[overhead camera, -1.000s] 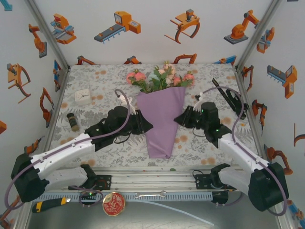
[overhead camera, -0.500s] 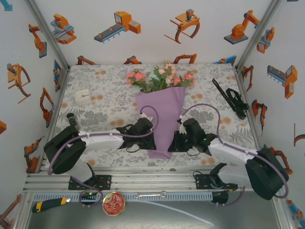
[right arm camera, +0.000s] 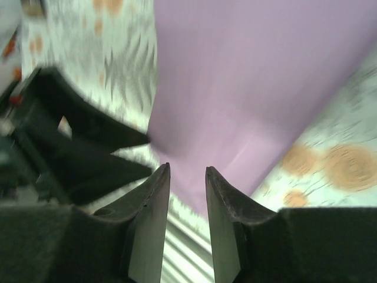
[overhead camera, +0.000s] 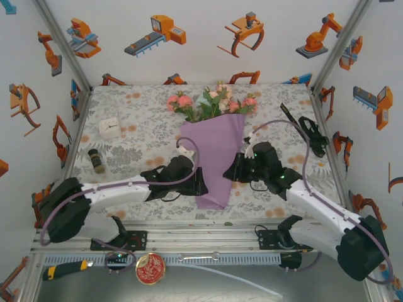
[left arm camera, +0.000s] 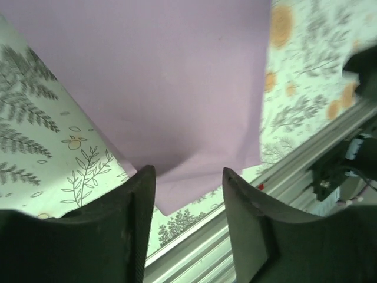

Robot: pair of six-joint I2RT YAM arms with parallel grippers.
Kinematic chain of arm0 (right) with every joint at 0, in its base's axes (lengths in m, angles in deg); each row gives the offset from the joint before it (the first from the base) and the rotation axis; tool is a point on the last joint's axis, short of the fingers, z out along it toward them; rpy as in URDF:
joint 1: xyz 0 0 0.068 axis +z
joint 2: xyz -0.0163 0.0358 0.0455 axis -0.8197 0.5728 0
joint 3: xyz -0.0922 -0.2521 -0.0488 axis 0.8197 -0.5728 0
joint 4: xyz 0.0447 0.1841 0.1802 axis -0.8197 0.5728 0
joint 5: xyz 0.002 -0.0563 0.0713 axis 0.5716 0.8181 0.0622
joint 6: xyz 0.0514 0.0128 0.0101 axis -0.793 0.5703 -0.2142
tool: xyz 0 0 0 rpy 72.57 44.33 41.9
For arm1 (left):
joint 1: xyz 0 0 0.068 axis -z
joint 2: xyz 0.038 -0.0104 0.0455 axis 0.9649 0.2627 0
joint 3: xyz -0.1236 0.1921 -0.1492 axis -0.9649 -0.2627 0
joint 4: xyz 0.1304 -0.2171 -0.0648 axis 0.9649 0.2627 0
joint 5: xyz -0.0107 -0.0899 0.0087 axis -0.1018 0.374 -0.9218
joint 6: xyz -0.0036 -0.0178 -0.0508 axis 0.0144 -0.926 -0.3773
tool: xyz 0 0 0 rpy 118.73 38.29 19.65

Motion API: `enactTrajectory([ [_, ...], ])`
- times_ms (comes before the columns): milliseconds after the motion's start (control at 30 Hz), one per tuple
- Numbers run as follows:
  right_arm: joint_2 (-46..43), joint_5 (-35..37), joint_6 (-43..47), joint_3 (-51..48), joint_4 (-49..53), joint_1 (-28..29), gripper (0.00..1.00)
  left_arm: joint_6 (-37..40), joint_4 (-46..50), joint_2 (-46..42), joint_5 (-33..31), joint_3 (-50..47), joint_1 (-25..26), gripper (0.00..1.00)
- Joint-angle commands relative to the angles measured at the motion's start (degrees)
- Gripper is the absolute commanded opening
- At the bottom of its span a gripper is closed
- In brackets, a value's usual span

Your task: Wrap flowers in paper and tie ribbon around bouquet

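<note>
left jaws widened, one bouquet (overhead camera: 214,151), two arms (overhead camera: 119,192)

One lilac paper-cone bouquet (overhead camera: 211,148), one small white square block (overhead camera: 110,128), one small dark jar (overhead camera: 96,160), one black tool (overhead camera: 310,133), two white robot arms (overhead camera: 116,194) (overhead camera: 318,207).
</note>
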Motion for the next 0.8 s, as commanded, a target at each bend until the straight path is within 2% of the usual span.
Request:
enactTrajectory([
  [0,-2.18,16.14,2.31,3.96,4.42,-1.46,0.33,6.38,4.69,-7.74,-7.98,1.87,0.25,0.57],
  [100,-2.71,26.99,2.29,6.78,5.31,-2.85,0.34,12.35,7.59,-14.48,-15.59,2.29,-0.07,0.61],
  [167,-1.48,28.44,3.06,9.01,5.36,-5.44,0.37,16.86,9.13,-17.97,-19.58,3.34,-0.71,0.62],
  [333,6.53,24.89,8.13,16.88,7.86,-13.77,0.48,31.11,12.80,-22.25,-25.92,7.68,-2.08,0.63],
  [433,12.88,20.18,12.41,22.11,8.80,-21.28,0.53,33.94,16.81,-22.24,-29.67,11.39,-3.92,0.65],
  [533,22.47,16.82,17.02,30.82,11.48,-28.83,0.55,33.33,17.64,-23.23,-27.38,12.71,-6.23,0.68],
  [600,29.81,12.87,21.58,36.96,11.55,-33.25,0.55,32.09,15.06,-24.89,-23.11,11.27,-7.34,0.74],
  [667,38.62,14.18,24.29,44.08,13.18,-36.00,0.56,31.14,11.40,-26.73,-17.24,9.45,-7.95,0.81],
  [767,53.10,17.92,29.50,59.79,21.48,-38.18,0.58,30.01,6.84,-28.73,-9.38,7.33,-8.09,0.94],
])
